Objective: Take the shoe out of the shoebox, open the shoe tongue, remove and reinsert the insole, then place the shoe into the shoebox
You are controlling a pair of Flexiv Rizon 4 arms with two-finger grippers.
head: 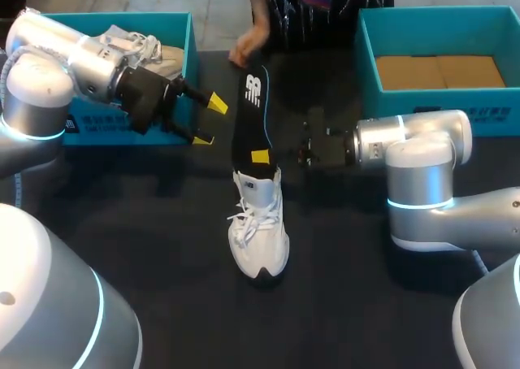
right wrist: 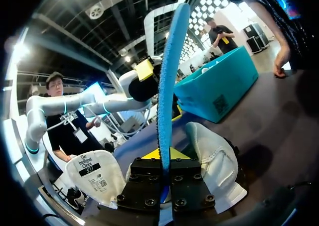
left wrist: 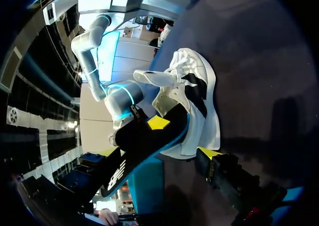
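Note:
A white shoe (head: pixel 258 235) stands on the dark table, toe toward me. Its black insole (head: pixel 250 113) with a blue edge rises out of the shoe's opening and leans toward the far side. My right gripper (head: pixel 261 156) comes in from the right and is shut on the insole just above the shoe. In the right wrist view the insole's blue edge (right wrist: pixel 169 76) stands up from between the right gripper (right wrist: pixel 166 159), with the shoe (right wrist: pixel 214 161) under it. My left gripper (head: pixel 209 121) hangs open a little left of the insole, holding nothing. In the left wrist view the insole (left wrist: pixel 144 146) and shoe (left wrist: pixel 197 94) lie ahead of the left gripper (left wrist: pixel 159 154).
A teal shoebox (head: pixel 175 36) at the back left holds another white shoe (head: pixel 142 48). A second teal shoebox (head: pixel 366 52) at the back right has brown cardboard in it. A person's hand (head: pixel 244 48) rests at the table's far edge, near the insole's top.

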